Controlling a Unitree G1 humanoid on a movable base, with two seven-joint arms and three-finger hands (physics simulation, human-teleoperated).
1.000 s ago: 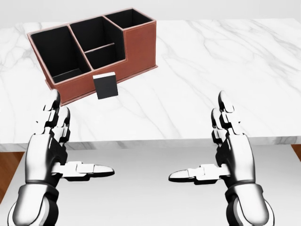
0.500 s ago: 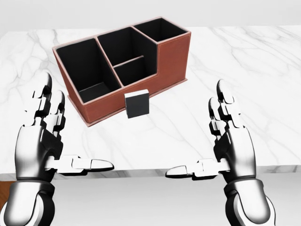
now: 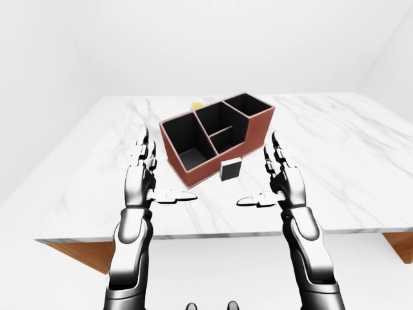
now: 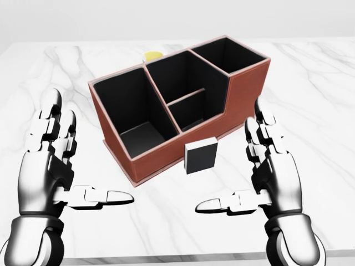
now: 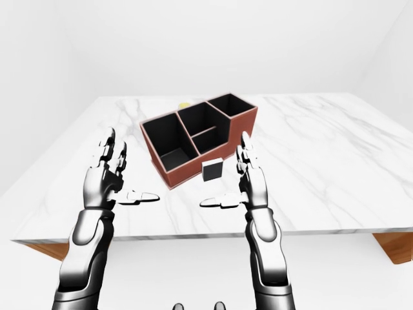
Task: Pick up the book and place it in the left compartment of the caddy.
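Observation:
A small black book with a white edge stands upright on the marble table, against the near wall of a red-brown caddy with black compartments. The caddy's large left compartment is open at the top. My left hand is open, lower left of the caddy, apart from it. My right hand is open, to the right of the book and below it, not touching it. Both hands hover over the table, palms facing each other.
The white marble table stretches wide to the right and left of the caddy. A small yellow object lies beyond the caddy at the view's top. The table's near edge runs below my hands.
The whole picture has shifted: the camera has moved closer to the table. The caddy and book now appear larger, lower and further right. My hands keep the same open pose.

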